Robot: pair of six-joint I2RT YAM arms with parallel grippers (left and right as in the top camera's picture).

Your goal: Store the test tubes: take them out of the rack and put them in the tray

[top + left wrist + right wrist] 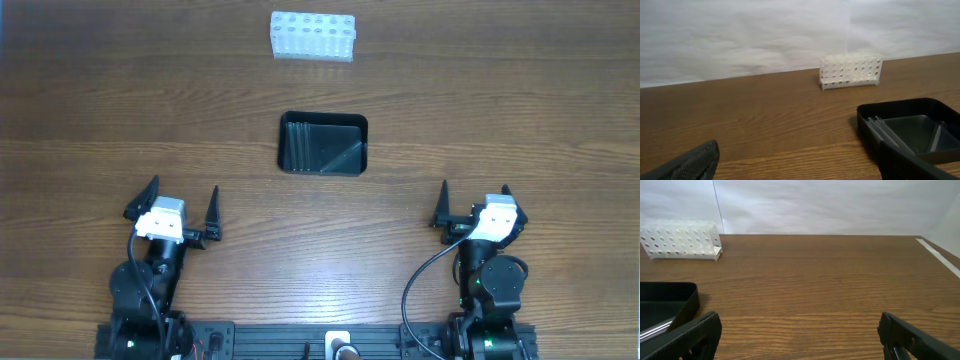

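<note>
Left fingers (pixel 213 208) spread, empty | right fingers (pixel 441 208) spread, empty | black tray (pixel 323 117) holds clear tubes (pixel 885 131) | rack (pixel 312 36) beyond

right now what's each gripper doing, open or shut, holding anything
Left gripper: open, holding nothing.
Right gripper: open, holding nothing.

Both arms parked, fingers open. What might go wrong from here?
1. The rack stands past the tray, far from the left gripper and right gripper; a long reach may clip the tray's rim.
2. The rack stands free and looks light, so pulling a tube may tip it.
3. The clear tubes in the tray are hard to see; whether the rack holds any is unclear, so a grasp may miss.
</note>
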